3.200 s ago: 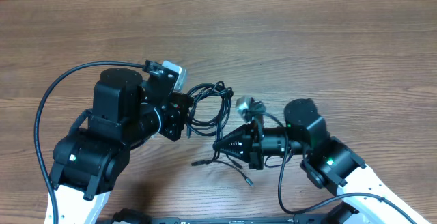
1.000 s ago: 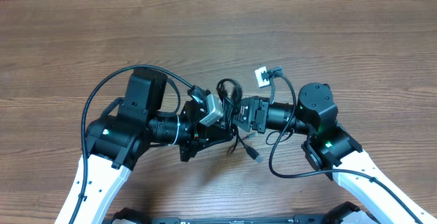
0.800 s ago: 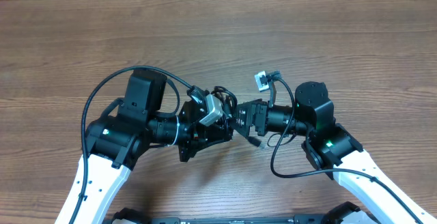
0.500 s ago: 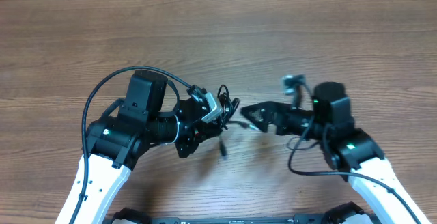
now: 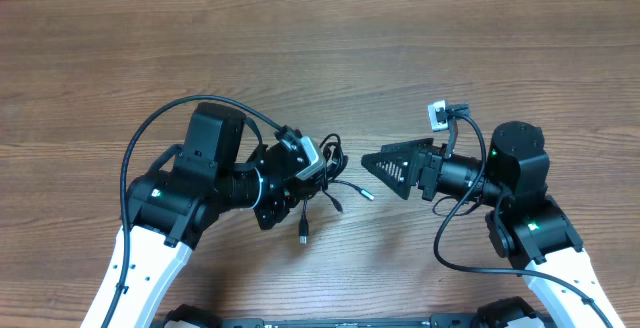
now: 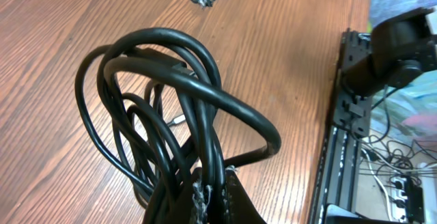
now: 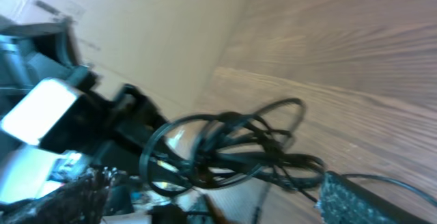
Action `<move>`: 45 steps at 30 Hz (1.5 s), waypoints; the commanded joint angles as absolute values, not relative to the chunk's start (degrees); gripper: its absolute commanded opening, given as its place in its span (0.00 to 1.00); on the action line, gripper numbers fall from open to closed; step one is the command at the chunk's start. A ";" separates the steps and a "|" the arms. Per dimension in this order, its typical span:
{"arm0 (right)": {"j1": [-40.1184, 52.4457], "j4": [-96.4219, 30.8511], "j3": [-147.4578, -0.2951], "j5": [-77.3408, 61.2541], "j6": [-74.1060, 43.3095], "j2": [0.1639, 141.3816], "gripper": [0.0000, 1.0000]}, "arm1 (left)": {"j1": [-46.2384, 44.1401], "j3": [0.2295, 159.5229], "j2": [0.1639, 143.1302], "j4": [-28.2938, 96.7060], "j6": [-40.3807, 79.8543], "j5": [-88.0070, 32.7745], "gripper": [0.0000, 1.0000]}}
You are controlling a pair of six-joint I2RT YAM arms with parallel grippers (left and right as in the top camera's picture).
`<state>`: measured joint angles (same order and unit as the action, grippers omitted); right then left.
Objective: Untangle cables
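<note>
The cables [image 5: 333,168] are a bunch of thin black cords, and my left gripper [image 5: 316,176] is shut on their looped part well above the table. Loose ends with small plugs [image 5: 303,236] hang down and trail toward the right. In the left wrist view the coil [image 6: 171,108] rises out of the closed fingers [image 6: 229,200]. My right gripper [image 5: 375,163] stands open a short way to the right of the bundle, holding nothing. In the right wrist view the blurred cables [image 7: 232,149] lie ahead of its spread fingers [image 7: 358,200].
The wooden table [image 5: 400,58] stretches behind and to both sides. A black rail with wiring [image 6: 355,121] runs along the table's front edge. Thicker black wires [image 5: 140,148] loop along both white arms.
My right gripper has opened, let go of the cables and drawn back to the right. The left gripper has kept its hold on the bundle, and the freed plug ends have dropped below it.
</note>
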<state>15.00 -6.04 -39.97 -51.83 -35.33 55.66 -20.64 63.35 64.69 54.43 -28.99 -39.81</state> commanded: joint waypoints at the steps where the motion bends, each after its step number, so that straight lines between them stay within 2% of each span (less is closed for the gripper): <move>1: 14.94 -2.00 -40.58 -56.66 -43.90 56.18 0.90 | -21.10 63.72 65.01 54.85 -31.35 -43.99 0.04; 3: 15.07 -0.49 -40.58 -56.69 -48.12 57.01 0.83 | -21.15 63.72 65.36 55.37 -31.38 -43.99 0.04; 7: 16.75 0.40 -40.58 -56.69 -53.36 59.31 0.76 | -21.15 63.72 66.26 55.68 -32.36 -45.58 0.04; 20: 26.89 13.76 -40.58 -56.69 -63.07 67.26 0.69 | -21.17 63.72 68.90 55.68 -34.79 -48.07 0.04; 31: 29.63 14.81 -40.58 -56.51 -59.55 74.00 0.66 | -21.19 63.72 68.90 55.70 -36.27 -51.53 0.04; 33: 29.63 14.92 -40.58 -56.49 -59.53 74.06 0.59 | -21.19 63.72 68.88 55.68 -36.27 -51.44 0.04; 34: 29.63 14.96 -40.58 -56.49 -59.53 74.06 0.52 | -21.19 63.72 68.90 55.68 -36.27 -51.35 0.04; 38: 29.63 14.68 -40.58 -56.53 -56.95 74.06 0.04 | -21.19 63.72 68.90 55.68 -36.21 -50.61 0.04; 42: 27.11 15.09 -40.58 -51.99 -51.18 74.06 0.04 | -21.19 63.72 68.90 58.33 -35.79 -50.68 0.04; 45: 21.30 22.92 -40.58 -52.56 -53.17 74.00 0.04 | -21.19 63.72 68.90 62.89 -35.90 -50.61 0.04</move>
